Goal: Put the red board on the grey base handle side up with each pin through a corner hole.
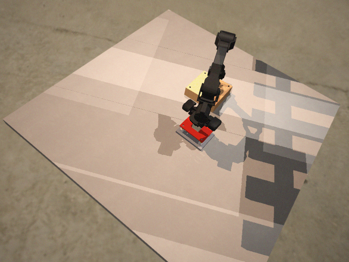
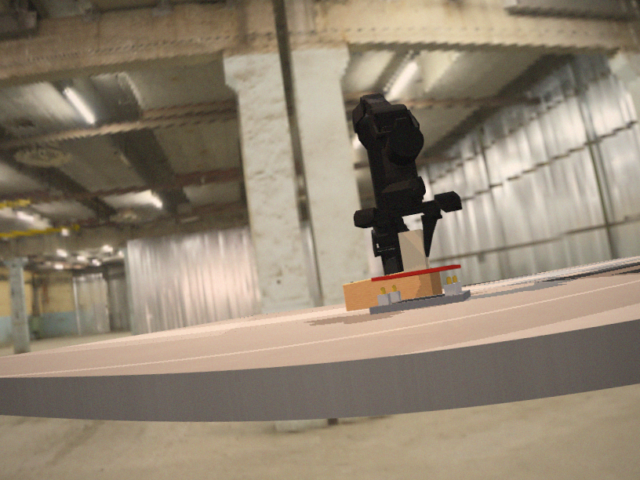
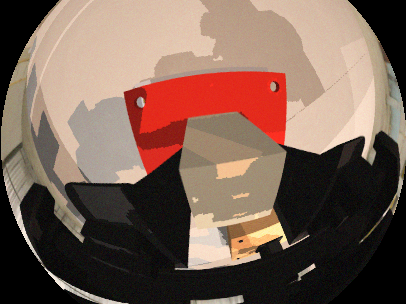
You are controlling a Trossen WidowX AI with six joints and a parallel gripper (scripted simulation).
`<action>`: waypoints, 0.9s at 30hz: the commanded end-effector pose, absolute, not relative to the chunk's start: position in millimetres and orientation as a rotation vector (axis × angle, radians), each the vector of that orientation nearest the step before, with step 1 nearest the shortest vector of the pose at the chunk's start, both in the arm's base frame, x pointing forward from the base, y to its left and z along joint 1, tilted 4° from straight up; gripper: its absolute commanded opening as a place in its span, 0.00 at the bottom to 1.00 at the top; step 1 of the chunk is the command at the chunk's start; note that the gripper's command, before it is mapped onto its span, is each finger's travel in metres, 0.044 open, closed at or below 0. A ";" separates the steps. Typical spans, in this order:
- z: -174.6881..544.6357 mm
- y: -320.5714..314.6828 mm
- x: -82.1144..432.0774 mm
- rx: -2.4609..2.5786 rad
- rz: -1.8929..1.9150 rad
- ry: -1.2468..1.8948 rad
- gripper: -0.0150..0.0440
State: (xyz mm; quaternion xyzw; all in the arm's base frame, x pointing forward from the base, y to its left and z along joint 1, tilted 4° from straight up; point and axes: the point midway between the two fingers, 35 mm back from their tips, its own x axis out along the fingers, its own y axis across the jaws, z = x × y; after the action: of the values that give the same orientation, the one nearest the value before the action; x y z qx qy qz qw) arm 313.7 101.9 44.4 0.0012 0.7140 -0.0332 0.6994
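Leftmost from above, over the table (image 1: 131,171) (image 2: 213,351) (image 3: 125,28), reveals a corner of the grey base (image 1: 189,140) (image 2: 422,302) (image 3: 225,70), mostly covered by the red board (image 1: 189,129) (image 2: 443,268) (image 3: 215,95). Carries that board just above the gold pins (image 2: 449,280), handle side up, roughly parallel to the base and not down on the posts (image 2: 452,289). Shows daylight between board and pins in the exterior view. Cannot tell exactly how every hole lines up.

Next to the right, grips the pale square handle (image 1: 196,127) (image 2: 412,250) (image 3: 232,163) firmly between both fingers of the gripper (image 1: 197,126) (image 2: 410,260) (image 3: 219,147), pointing down, with one finger on each side in the wrist view. Spreads dark finger carriages out to either side above the handle.

Farther right and up, passes over the wooden block (image 1: 193,87) (image 2: 360,295) (image 3: 255,233), behind the base in the exterior view. Slants down and leftward from the upper right in the top view with the black arm (image 1: 220,59) (image 2: 398,165). Rises from the exterior side to a bulky raised joint, then drops steeply through the wrist, leaning only a little.
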 end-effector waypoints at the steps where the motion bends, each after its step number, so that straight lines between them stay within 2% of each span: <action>1: 38.8 101.5 313.1 -0.005 -0.067 1.594 0.25; 27: 35.6 102.5 313.4 -0.006 -0.065 1.591 0.25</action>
State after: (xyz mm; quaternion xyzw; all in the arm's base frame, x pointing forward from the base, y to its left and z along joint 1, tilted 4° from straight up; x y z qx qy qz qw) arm 313.3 102.1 37.6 -0.0005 0.7141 -0.0315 0.6994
